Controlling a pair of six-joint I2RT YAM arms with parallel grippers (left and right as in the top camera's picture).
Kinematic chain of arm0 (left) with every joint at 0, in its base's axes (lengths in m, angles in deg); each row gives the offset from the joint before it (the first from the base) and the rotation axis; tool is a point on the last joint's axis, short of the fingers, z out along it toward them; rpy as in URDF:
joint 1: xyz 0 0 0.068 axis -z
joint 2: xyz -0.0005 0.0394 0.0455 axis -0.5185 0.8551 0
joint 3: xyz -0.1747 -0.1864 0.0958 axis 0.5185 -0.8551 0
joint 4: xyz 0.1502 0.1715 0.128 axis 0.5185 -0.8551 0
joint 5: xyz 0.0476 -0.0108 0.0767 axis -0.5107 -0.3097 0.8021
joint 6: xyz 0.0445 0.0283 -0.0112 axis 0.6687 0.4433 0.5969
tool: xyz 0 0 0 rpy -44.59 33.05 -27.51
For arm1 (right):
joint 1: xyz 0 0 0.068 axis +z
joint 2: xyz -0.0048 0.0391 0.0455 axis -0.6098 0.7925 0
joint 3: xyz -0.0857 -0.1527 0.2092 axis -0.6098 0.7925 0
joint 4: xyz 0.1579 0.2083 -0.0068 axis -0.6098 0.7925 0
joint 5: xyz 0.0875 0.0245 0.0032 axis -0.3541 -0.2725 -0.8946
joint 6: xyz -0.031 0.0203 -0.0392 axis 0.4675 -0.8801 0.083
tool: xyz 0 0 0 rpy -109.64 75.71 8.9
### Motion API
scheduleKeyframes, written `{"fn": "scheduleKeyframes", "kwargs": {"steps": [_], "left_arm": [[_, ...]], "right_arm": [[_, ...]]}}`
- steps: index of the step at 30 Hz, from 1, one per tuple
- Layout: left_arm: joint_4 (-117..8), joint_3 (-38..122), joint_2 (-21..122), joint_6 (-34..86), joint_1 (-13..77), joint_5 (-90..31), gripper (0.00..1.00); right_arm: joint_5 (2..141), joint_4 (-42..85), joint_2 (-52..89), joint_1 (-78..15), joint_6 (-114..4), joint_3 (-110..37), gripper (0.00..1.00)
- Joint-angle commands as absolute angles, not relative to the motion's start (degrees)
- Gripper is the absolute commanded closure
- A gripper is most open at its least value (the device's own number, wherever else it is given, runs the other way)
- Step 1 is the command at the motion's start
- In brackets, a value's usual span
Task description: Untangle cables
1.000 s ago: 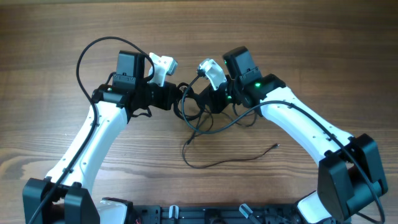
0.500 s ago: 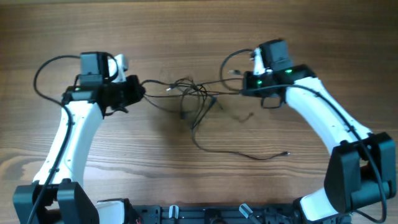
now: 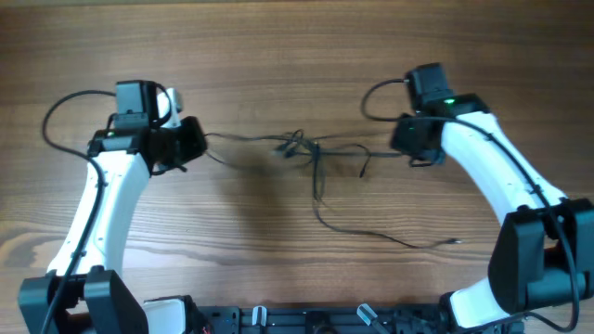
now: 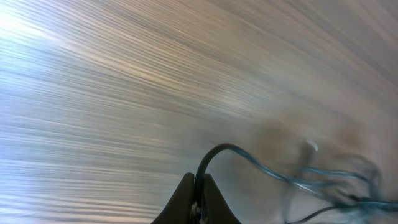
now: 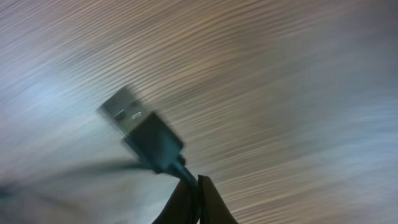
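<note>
The thin black cables (image 3: 306,153) stretch across the table between my two grippers, with a small knot (image 3: 295,145) near the middle and one loose strand trailing to a plug end (image 3: 452,242) at the front right. My left gripper (image 3: 195,139) is shut on a cable; in the left wrist view the cord (image 4: 214,155) rises from between the jaws (image 4: 198,186). My right gripper (image 3: 401,148) is shut on a cable just behind a USB plug (image 5: 134,121), seen above its jaws (image 5: 194,186). Both wrist views are blurred by motion.
Thick black arm cables (image 3: 56,116) (image 3: 371,93) loop by the left arm and the right arm. The wooden table (image 3: 297,56) extends all round. A black rail (image 3: 306,320) runs along the front edge.
Both arms have swung apart, left gripper leftward and right gripper rightward, pulling the bunched cables out into a stretched line. The loose strand has slid to the right.
</note>
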State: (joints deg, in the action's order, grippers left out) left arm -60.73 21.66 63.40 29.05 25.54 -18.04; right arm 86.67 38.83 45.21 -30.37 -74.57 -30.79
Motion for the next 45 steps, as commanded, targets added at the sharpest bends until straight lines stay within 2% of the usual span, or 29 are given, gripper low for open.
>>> {"fn": "scheduleKeyframes", "kwargs": {"steps": [1, 6, 11, 16, 17, 18, 19, 20, 24, 28, 31, 32, 33, 34, 35, 41, 45], "left_arm": [[-60.2, 21.8, 62.2, 26.6, 15.6, -8.5, 0.96], [-58.6, 21.8, 62.2, 20.0, 8.0, -17.7, 0.96], [-56.4, 21.8, 62.2, 20.6, 7.4, -30.5, 0.96], [-55.5, 21.8, 62.2, 26.3, 12.6, -38.0, 0.96], [-55.6, 21.8, 62.2, 26.3, 14.2, -38.0, 0.96], [-55.6, 21.8, 62.2, 26.3, 16.4, -38.0, 0.96], [-55.5, 21.8, 62.2, 26.3, 17.7, -38.0, 0.96], [-55.5, 21.8, 62.2, 26.3, 19.5, -38.0, 0.94], [-55.5, 21.8, 62.2, 26.2, 26.9, -33.1, 0.73], [-56.0, 21.8, 62.2, 25.4, 32.8, -25.4, 0.53], [-57.2, 21.8, 62.3, 21.8, 36.1, -21.5, 0.51], [-57.9, 21.8, 62.5, 19.3, 38.0, -19.5, 0.48], [-58.0, 21.8, 62.7, 18.2, 39.0, -18.5, 0.41], [-58.0, 21.8, 63.0, 18.1, 39.8, -18.1, 0.17], [-58.0, 21.8, 63.3, 18.1, 40.5, -17.9, 0.00], [-58.0, 21.8, 65.6, 18.4, 43.1, -17.6, 0.00], [-58.8, 21.8, 66.2, 18.5, 43.2, -17.2, 0.00]], "right_arm": [[93.5, 37.8, 45.6, -42.7, -73.6, -30.6, 0.96], [78.6, 33.2, 45.6, -50.9, -66.5, -30.6, 0.96], [62.2, 29.8, 45.6, -50.3, -58.1, -30.5, 0.95], [53.3, 26.9, 45.7, -44.6, -52.0, -29.9, 0.78], [53.0, 26.6, 45.7, -42.4, -51.5, -29.9, 0.72], [53.5, 26.4, 45.7, -40.6, -51.1, -29.9, 0.53], [54.1, 26.2, 45.7, -39.3, -50.6, -29.9, 0.32], [55.6, 26.0, 45.7, -37.6, -50.1, -29.9, 0.00], [67.5, 25.5, 45.7, -31.8, -53.5, -29.9, 0.00], [77.0, 26.9, 45.7, -28.6, -61.9, -29.9, 0.00], [79.7, 29.1, 45.7, -27.6, -71.1, -29.9, 0.00], [79.2, 30.3, 45.7, -27.2, -77.9, -29.9, 0.00], [78.1, 30.8, 45.7, -27.0, -80.6, -29.9, 0.00], [76.1, 31.1, 45.7, -26.7, -81.0, -29.9, 0.00], [73.7, 31.3, 45.7, -26.5, -80.3, -29.9, 0.01], [68.9, 34.8, 44.3, -26.2, -65.0, -31.8, 0.00], [68.4, 39.5, 40.3, -26.5, -63.6, -38.0, 0.00]]}}
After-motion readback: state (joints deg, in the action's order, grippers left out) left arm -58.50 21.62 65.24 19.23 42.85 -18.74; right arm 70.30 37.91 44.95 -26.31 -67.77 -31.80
